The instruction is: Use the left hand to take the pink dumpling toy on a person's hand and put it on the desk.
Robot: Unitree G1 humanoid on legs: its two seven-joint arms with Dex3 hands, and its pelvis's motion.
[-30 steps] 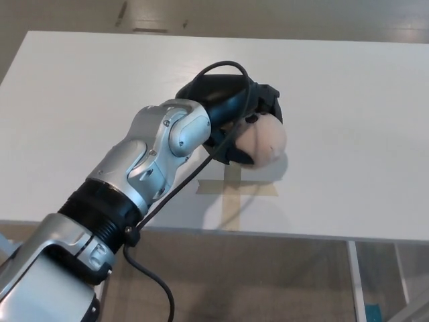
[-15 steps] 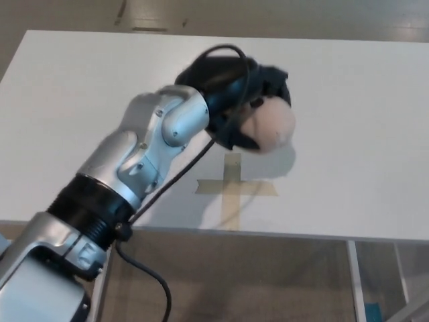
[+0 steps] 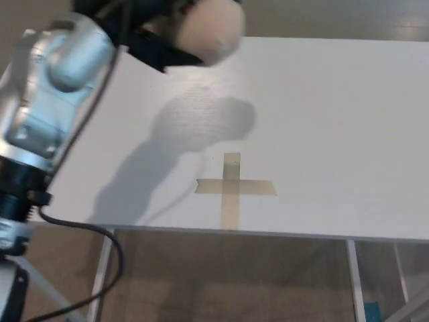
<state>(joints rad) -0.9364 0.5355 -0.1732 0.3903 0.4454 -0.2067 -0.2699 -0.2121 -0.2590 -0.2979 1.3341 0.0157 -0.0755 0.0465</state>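
Note:
My left hand (image 3: 157,30) is raised to the top left of the head view, well above the white desk (image 3: 335,107). It is shut on the pale pink dumpling toy (image 3: 211,30), which sticks out to the right of the black fingers and looks blurred. The silver forearm (image 3: 53,94) rises along the left edge. The hand and toy cast a shadow (image 3: 201,124) on the desk. No person's hand shows. My right hand is out of view.
A cross of tan tape (image 3: 232,186) is stuck near the desk's front edge. A black cable (image 3: 100,235) loops down from the arm at the lower left. Floor shows beyond the desk's far edge and below its front edge.
My left arm has swung up and to the left with the toy in the hand, from just above the tape cross to the top of the picture. The cross is now uncovered.

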